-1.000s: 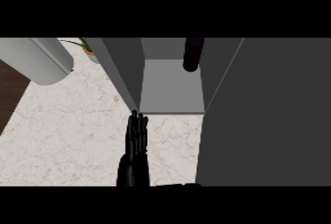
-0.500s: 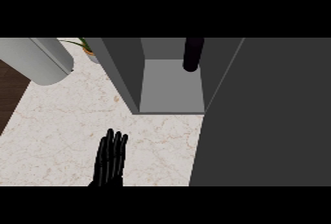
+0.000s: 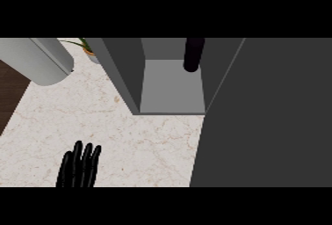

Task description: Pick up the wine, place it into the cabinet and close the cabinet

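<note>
The dark wine bottle (image 3: 193, 54) stands upright on the grey shelf inside the cabinet (image 3: 170, 90), toward the back right. The cabinet's dark door (image 3: 272, 118) fills the right side of the head view, swung out over the counter. My left hand (image 3: 79, 166) shows at the lower left edge, fingers straight and pointing up, above the marble counter (image 3: 97, 118) and well away from the cabinet. It holds nothing. My right hand shows nowhere.
A large pale grey cylinder (image 3: 40, 59) lies at the upper left of the counter. A small potted plant (image 3: 84, 47) sits behind it next to the cabinet's left wall. Dark wood floor (image 3: 12, 92) lies past the counter's left edge.
My left hand has drawn back from the cabinet's front edge, moving down and to the left across the counter. The bottle stays in place on the shelf.
</note>
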Robot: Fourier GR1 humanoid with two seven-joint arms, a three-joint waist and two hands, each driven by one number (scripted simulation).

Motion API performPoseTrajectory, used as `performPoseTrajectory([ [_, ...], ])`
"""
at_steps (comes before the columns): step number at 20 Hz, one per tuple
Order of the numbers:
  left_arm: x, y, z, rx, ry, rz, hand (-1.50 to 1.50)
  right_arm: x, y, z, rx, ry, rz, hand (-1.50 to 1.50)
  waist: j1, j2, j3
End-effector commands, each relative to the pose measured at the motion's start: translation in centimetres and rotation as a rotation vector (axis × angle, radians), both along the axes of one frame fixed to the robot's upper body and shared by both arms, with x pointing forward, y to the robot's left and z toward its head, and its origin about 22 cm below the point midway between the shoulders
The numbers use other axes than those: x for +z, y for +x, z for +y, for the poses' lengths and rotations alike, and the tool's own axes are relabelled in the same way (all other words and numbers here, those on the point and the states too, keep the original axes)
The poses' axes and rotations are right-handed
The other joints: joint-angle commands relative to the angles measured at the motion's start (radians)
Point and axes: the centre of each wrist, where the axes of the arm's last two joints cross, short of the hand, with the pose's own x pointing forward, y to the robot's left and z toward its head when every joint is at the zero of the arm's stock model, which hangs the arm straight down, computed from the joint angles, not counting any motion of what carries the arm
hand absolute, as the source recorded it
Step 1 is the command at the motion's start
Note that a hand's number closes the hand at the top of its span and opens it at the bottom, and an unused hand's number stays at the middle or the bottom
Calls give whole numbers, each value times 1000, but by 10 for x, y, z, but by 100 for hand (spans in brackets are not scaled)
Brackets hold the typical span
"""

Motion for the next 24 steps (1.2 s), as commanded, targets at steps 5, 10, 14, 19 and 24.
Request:
performPoseTrajectory([
  [5,7,-2,41,46,10,-33,-150,4,-38,16,191,140,131,150,2,-2,-1],
  [10,23,9,72,81,-6,-57,-150,16,-52,27,330,33,17,150,-1,-4,-1],
  [14,16,3,84,89,-9,-7,-150,21,-63,50,391,79,37,150,-1,-5,-2],
  [19,38,-6,111,87,20,-25,-150,15,-62,75,396,71,40,150,7,-8,-1],
  [24,26,8,141,91,27,-26,-150,16,-76,97,419,103,74,150,0,-6,-3],
])
